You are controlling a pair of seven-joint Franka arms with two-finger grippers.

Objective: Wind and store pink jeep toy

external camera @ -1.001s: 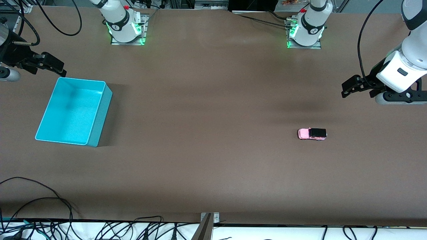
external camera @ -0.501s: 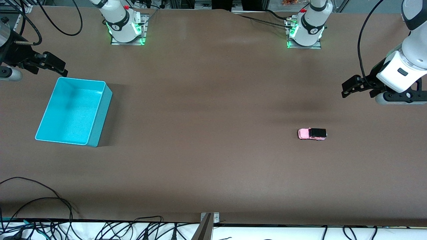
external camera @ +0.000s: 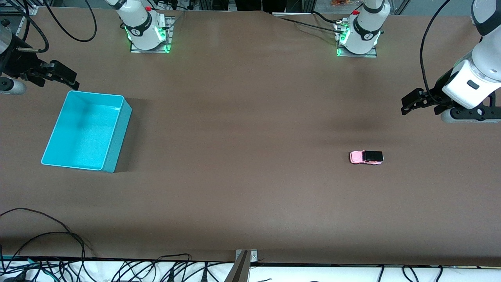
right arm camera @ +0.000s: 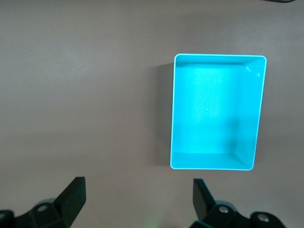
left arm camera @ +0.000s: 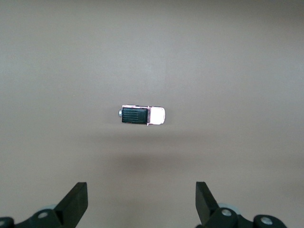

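One pink jeep toy [external camera: 366, 157] rests on brown table [external camera: 242, 129] near turquoise bin [external camera: 87, 131].

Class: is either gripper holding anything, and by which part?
Nothing is held. Left gripper and right gripper are open; the pink jeep toy sits on the table.

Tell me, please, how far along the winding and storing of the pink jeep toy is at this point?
Nothing looks done yet. The pink jeep toy sits untouched on the table, toward the left arm's end. The turquoise bin at the right arm's end holds nothing. Nothing is in hand: the left tool and the right tool both hang open and empty above the table. Grasping, winding and storing all remain.
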